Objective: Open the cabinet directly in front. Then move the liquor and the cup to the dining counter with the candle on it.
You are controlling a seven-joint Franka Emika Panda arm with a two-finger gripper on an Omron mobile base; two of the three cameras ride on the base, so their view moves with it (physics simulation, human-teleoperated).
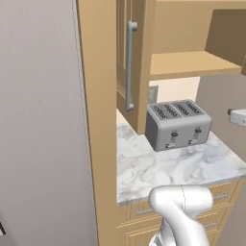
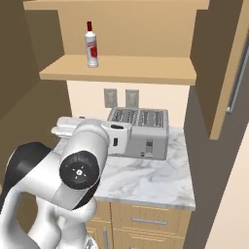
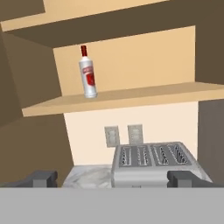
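The cabinet [image 2: 121,68] stands with both doors swung wide, the left door [image 1: 132,62] edge-on and the right door [image 2: 228,63] out to the side. On its lower shelf [image 3: 131,96] the liquor [image 3: 88,74] stands upright near the left end, a whitish bottle [image 2: 91,46] with a red cap and red label. My gripper [image 3: 113,179] is open and holds nothing. It hangs level below the shelf, above the short counter, facing the cabinet and well short of the bottle. The cup, the dining counter and the candle are out of view.
A silver four-slot toaster [image 2: 138,131] sits on the short marble counter [image 1: 168,166] under the shelf, with two wall outlets [image 3: 124,134] behind it. Drawers [image 2: 141,221] run below the counter. A tall wood panel [image 1: 98,120] and a grey wall [image 1: 38,120] close off the left.
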